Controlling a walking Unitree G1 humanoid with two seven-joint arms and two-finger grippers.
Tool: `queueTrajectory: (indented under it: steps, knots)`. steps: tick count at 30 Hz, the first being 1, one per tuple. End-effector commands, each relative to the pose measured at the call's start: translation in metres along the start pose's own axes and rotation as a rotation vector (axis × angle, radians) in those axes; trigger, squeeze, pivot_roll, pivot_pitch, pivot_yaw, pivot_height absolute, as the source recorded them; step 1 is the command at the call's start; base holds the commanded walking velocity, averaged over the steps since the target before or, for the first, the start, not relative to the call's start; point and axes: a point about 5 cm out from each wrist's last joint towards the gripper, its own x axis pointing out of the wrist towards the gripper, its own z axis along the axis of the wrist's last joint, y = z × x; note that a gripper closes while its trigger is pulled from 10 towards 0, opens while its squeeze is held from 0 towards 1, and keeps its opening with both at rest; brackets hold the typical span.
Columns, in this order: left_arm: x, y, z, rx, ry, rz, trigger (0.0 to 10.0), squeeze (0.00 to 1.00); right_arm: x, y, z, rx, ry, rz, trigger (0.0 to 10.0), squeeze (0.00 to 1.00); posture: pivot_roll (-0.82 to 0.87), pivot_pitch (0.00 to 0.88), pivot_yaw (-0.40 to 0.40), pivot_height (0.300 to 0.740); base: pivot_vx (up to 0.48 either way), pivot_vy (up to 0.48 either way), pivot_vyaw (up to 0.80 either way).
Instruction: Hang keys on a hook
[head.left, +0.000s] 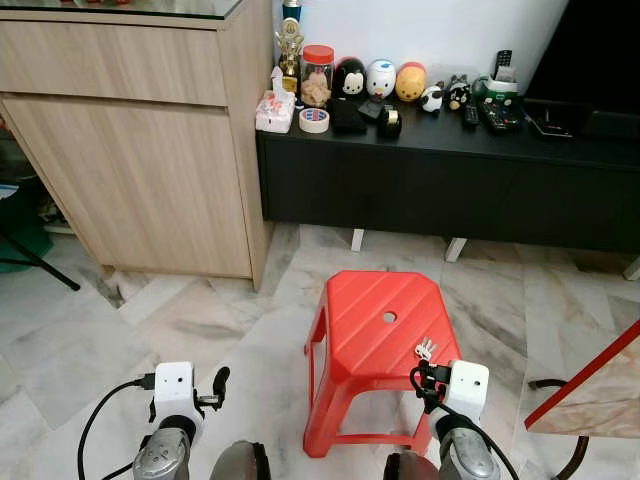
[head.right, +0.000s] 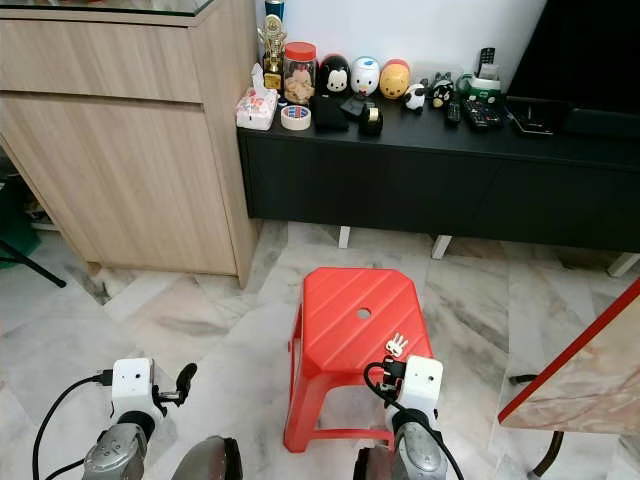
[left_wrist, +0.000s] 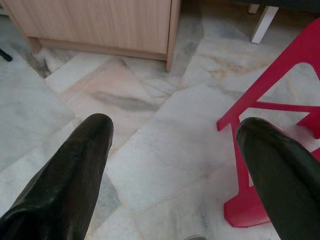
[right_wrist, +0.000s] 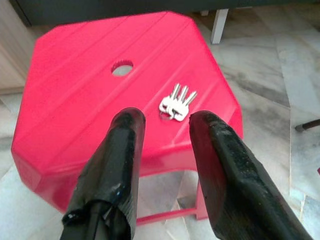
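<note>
We look down on a red plastic stool (head.left: 380, 330) standing on the marble floor (head.left: 200, 320), and the keys (right_wrist: 176, 103) lie on its seat, toward the near right corner, at about four o'clock from the round hole (right_wrist: 122, 67) in the middle of the seat. In the right wrist view we see three silver keys fanned out on one ring, flat on the red top.

Our right gripper (right_wrist: 165, 120) hangs just short of the keys, its two black fingers spread apart with nothing between them; the keys sit at roughly twelve o'clock from the gap, close but untouched.

Our left gripper (left_wrist: 172, 137) hovers over bare floor to the left of the stool, fingers wide apart and empty, with a stool leg near its right finger.

At eleven o'clock from the stool stands a light wood cabinet (head.left: 140, 150). At twelve o'clock runs a low black console (head.left: 440, 180) carrying a tape roll (head.left: 314, 120), a jar (head.left: 317, 75), small round figurines (head.left: 380, 78) and remote controls (head.left: 495, 115).
</note>
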Motion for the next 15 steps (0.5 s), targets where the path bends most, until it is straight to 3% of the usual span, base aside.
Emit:
queueTrajectory:
  steps: [1, 15]
  knots:
    - [0.0013, -0.0042, 0.0009, 0.010, 0.004, -0.022, 10.0, 0.00, -0.0006, -0.0047, -0.0021, -0.004, 0.015, -0.014, 10.0, 0.00, 0.08, 0.036, -0.057, 0.626, 0.000, 0.000, 0.00]
    - [0.0019, -0.0054, 0.0017, 0.015, 0.002, -0.035, 10.0, 0.00, 0.0007, -0.0026, 0.0001, -0.005, 0.007, -0.004, 10.0, 0.00, 0.08, 0.020, -0.055, 0.626, 0.017, 0.000, 0.00]
